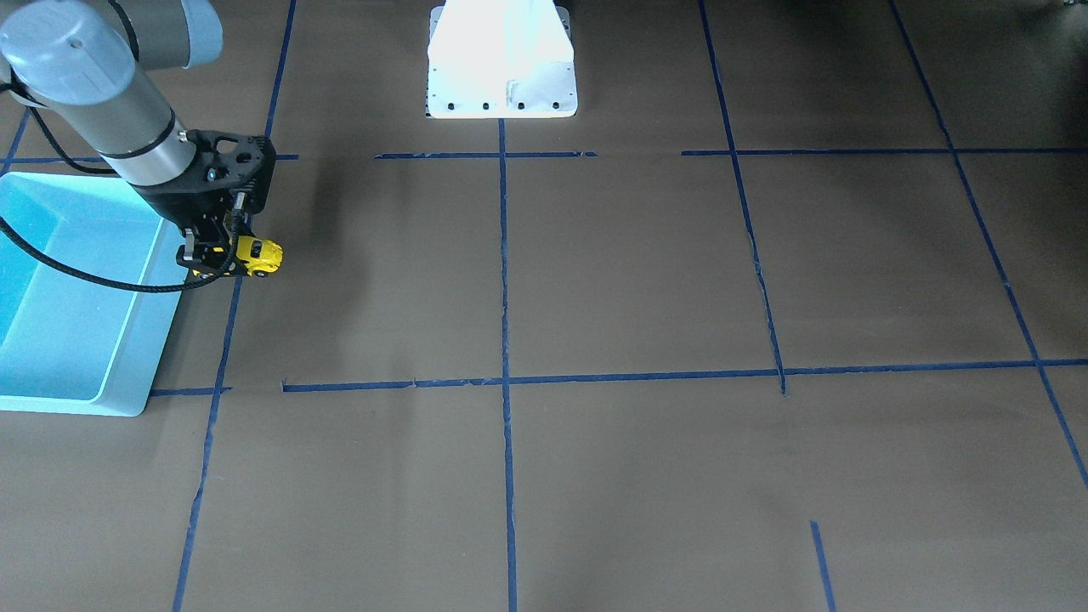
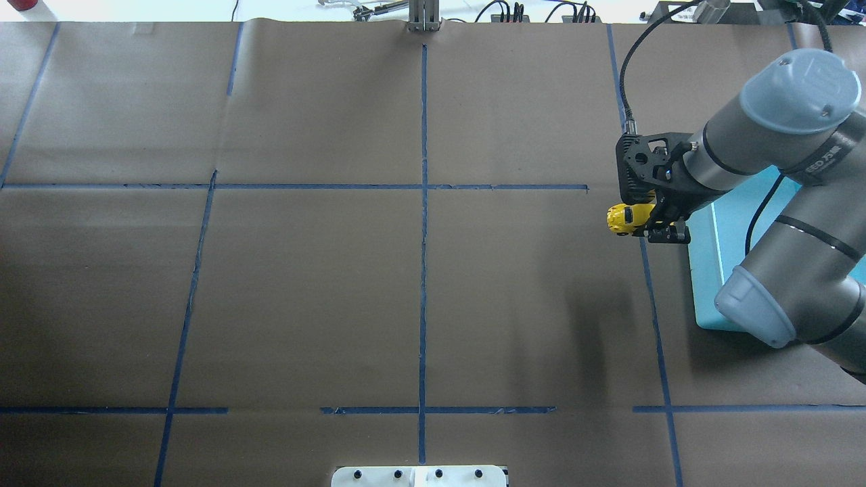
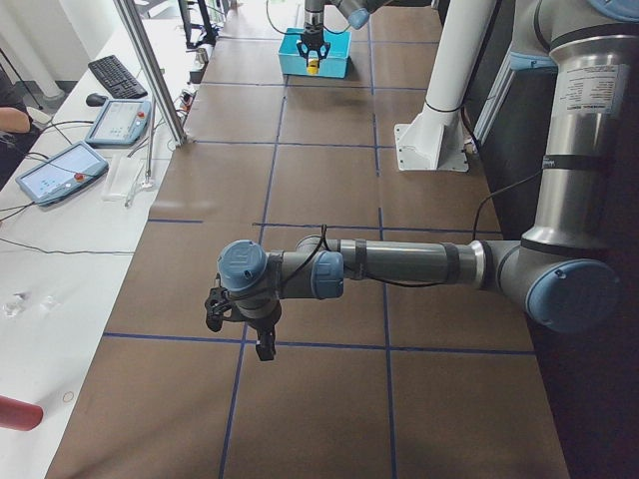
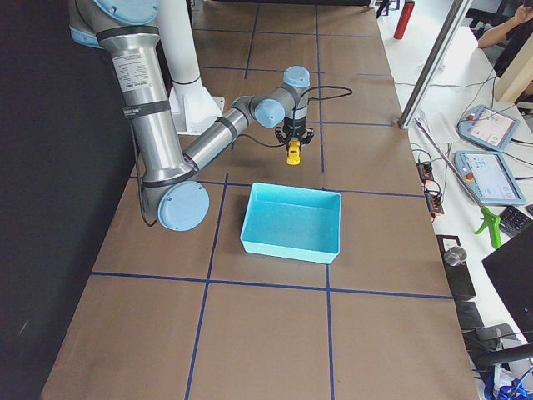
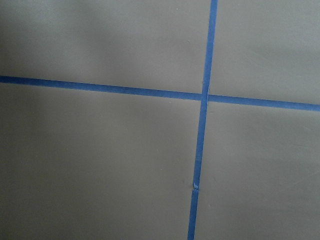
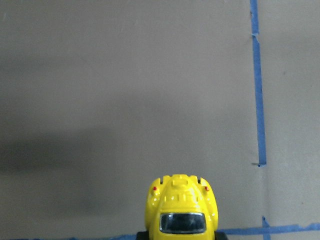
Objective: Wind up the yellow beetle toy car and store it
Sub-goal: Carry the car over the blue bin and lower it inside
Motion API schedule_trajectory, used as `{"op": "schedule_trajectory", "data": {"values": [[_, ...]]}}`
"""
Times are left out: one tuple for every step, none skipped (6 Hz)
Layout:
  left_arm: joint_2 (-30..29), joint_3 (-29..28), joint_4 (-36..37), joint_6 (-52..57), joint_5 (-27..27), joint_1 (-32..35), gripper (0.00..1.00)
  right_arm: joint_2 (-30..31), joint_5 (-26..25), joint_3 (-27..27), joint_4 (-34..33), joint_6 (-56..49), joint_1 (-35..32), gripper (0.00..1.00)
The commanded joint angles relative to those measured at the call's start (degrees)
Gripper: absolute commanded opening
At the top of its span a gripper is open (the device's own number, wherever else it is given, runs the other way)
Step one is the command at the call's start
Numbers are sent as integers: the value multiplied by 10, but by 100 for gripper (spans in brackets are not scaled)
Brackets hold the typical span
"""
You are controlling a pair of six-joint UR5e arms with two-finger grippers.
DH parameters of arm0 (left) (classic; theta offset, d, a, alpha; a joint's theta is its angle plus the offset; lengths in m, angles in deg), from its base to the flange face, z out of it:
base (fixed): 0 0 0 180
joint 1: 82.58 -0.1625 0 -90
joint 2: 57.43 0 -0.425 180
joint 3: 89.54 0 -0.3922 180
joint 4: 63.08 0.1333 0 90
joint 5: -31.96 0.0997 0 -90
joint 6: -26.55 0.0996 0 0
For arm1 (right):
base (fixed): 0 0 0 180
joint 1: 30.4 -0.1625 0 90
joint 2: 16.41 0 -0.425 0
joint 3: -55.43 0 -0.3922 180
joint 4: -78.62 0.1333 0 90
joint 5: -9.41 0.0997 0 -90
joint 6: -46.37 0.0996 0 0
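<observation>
Right arm (image 2: 751, 159), right side of the overhead view: brushed silver-grey tubes, with joints closed by pale blue-grey domed caps (image 2: 798, 88) that carry small recessed screws. A black band (image 2: 829, 159) at one joint carries pale lettering, too small to read. The wrist ends in a black perforated camera bracket (image 2: 643, 162). Right gripper (image 2: 653, 218): black, squared finger blocks. A thin black cable (image 2: 632, 67) runs from the bracket to the top of the frame. Left arm (image 3: 419, 264), centre of the left side view: same silver tubes, blue-grey caps, black wrist hardware, thin black cable looped near the wrist. White pedestal foot (image 1: 501, 85), top centre of the front-facing view, has four dark bolts along its edge.
</observation>
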Motion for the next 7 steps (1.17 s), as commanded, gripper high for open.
{"op": "schedule_trajectory", "data": {"values": [[0,0,0,0,0,0,100,60,30,-39,-28,-110,-75,0],[0,0,0,0,0,0,100,111,54,-39,-20,-151,-107,0],[0,0,0,0,0,0,100,152,57,-32,-20,-212,-137,1],[0,0,0,0,0,-1,100,163,62,-19,-19,-234,-149,1],[0,0,0,0,0,-1,100,163,61,8,8,-211,-146,0],[0,0,0,0,0,0,100,164,58,82,127,-159,-140,0],[0,0,0,0,0,0,100,164,58,126,190,-142,-128,0]]}}
